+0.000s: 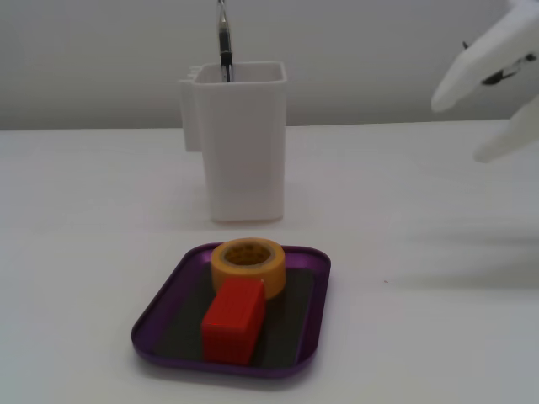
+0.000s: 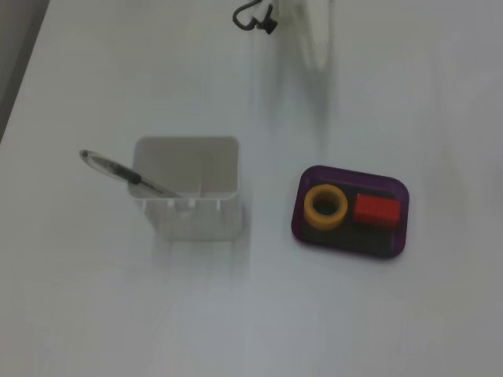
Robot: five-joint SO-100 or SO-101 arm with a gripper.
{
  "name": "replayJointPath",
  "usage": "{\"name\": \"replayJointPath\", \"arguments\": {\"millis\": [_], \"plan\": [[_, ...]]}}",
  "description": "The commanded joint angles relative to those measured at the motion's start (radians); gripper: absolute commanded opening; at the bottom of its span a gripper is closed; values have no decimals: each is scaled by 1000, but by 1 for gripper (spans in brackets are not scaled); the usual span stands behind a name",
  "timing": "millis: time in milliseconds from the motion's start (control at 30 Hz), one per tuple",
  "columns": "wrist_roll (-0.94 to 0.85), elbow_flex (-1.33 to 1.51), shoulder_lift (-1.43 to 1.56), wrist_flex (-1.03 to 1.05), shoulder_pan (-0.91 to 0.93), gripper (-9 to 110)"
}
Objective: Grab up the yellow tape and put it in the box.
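Yellow tape [image 1: 247, 263] in purple tray [image 1: 160, 318], claw [image 1: 478, 128] well apart, spread open, empty

Count, both fixed views agree:

1 yellow tape [image 1: 246, 264] [image 2: 326, 206], a roll, lying flat in the tray.
1 red block [image 1: 232, 321] [image 2: 376, 210], same tray, touching the roll.
1 purple tray [image 1: 156, 324] [image 2: 352, 244], w/ dark inner floor.
1 white box [image 1: 242, 151] [image 2: 189, 216], open top, w/ a small side pocket.
1 pen [image 1: 224, 42] [image 2: 126, 175], stuck in that box.
1 gripper [image 1: 490, 108], 2 white fingers visible at the right edge of the front view; in the top view only a blurred bit of arm + 1 black cable loop [image 2: 253, 16] at the top edge.
1 white table [image 1: 84, 219] [image 2: 94, 314].

Total on tray: 2 items. Total in box: 1.
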Motion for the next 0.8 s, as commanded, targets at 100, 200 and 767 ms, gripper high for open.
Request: {"name": "replayJointPath", "arguments": {"millis": [100, 200, 767], "plan": [[-26, 327, 301, -25, -3, 18], [52, 394, 288, -37, -3, 18], [150, 402, 268, -23, -11, 0]]}}
